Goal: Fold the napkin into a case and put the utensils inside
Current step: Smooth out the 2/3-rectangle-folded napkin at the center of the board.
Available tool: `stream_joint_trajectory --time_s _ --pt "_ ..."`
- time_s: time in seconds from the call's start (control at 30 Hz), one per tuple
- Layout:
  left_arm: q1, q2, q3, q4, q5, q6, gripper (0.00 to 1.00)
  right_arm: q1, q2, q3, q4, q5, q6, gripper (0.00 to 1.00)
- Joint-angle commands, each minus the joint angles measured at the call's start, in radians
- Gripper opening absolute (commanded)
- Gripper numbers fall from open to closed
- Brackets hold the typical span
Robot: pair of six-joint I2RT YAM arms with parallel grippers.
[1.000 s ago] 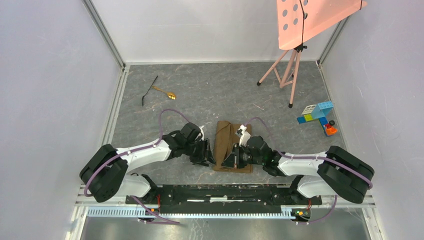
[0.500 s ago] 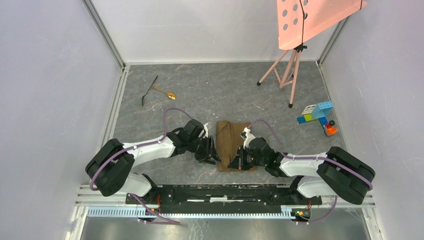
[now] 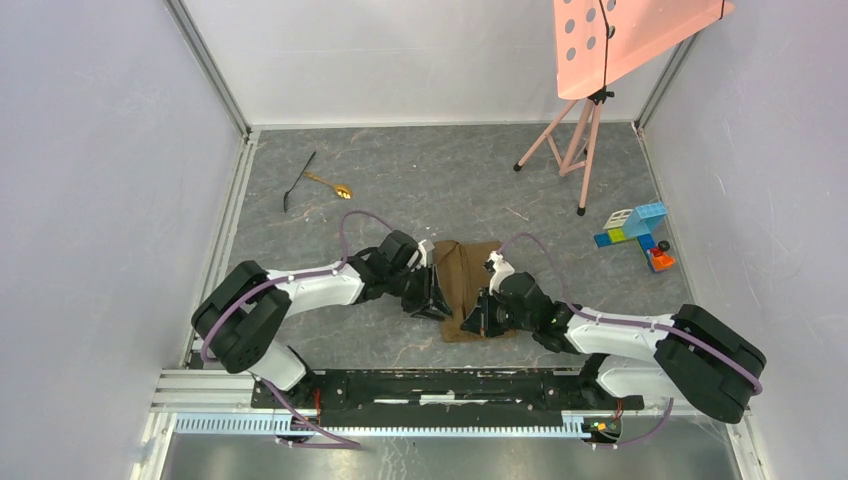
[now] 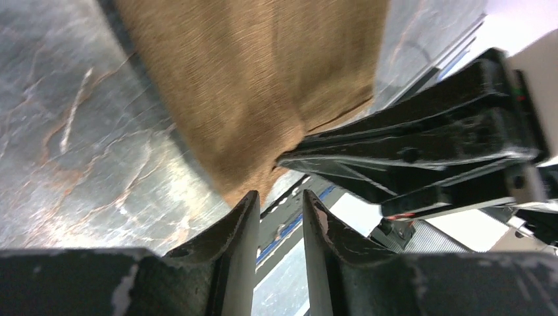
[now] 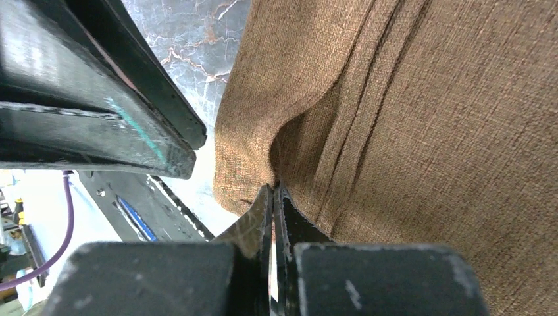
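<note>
Napkin (image 3: 466,272): brown coarse-woven cloth, folded into an upright oblong with long lengthwise creases, lying on the table (image 3: 420,195) near its middle, between the two arms. Table: grey slab with pale marble-like veining, slightly glossy. Right gripper (image 5: 273,193): black, scuffed fingers pressed together with no gap, pinching a raised fold of the napkin at its near left part; the cloth puckers into a small hollow just above the tips. Left gripper (image 4: 280,201): black curved fingers a narrow gap apart, nothing between them; the napkin's near corner hangs just at the tip of one finger, and whether it touches cannot be told. The two grippers sit close together at the napkin's near left edge. Gold spoon (image 3: 331,185): small, shiny, lying at the far left of the table, well apart from the napkin. Black utensil (image 3: 299,181): thin and slender-handled, just beside the spoon. Toy blocks (image 3: 635,232): blue, green and red, at the right edge. Against one second ago: the left arm has stretched further right and away from its base, bringing its gripper up along the napkin's left edge; the right gripper has shifted slightly right; the spoon, black utensil and blocks lie unmoved.
</note>
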Motion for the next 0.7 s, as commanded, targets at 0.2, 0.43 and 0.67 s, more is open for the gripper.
stream_joint_trajectory --time_s 0.2,0.43,0.67 --pt "0.014 0.196 0.252 0.033 -0.051 0.004 0.28 0.000 -0.001 0.034 -0.046 0.060 -0.054 0.00" --pt "0.077 0.374 0.400 0.011 -0.120 0.056 0.20 0.000 -0.026 0.038 -0.094 0.076 -0.085 0.00" --pt "0.160 0.474 0.468 0.005 -0.111 0.097 0.16 0.000 -0.068 0.046 -0.142 0.062 -0.119 0.00"
